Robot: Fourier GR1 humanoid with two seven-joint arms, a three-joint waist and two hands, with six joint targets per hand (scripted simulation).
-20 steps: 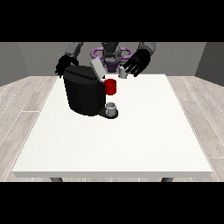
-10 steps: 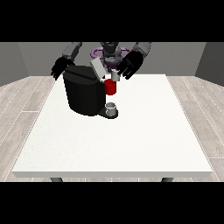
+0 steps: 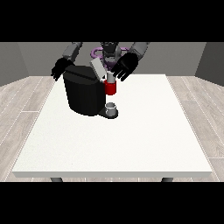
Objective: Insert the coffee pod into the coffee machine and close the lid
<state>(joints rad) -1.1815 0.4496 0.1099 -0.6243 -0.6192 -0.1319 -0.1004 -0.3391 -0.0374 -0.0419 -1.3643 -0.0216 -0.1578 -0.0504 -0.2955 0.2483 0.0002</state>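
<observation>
Only the front view is given, so everything is read from there: a bulky black coffee machine (image 3: 84, 94) stands on the large white tabletop (image 3: 131, 140) towards the robot's side, with its grey lid (image 3: 98, 68) tilted up and not yet closed. A red head (image 3: 111, 88) juts from the machine's front above a small grey cup (image 3: 112, 108) on the drip base. The coffee pod can be made out at the top of the red head, just below the raised lid. The hand at the view's right (image 3: 124, 67) hangs just beside the lid with fingers spread and holding the grey coffee pod, probably placed to lower it into the red head. The hand at the view's left (image 3: 61, 69) sits behind the machine's far corner, fingers relaxed and apart, perhaps steadying the body.
</observation>
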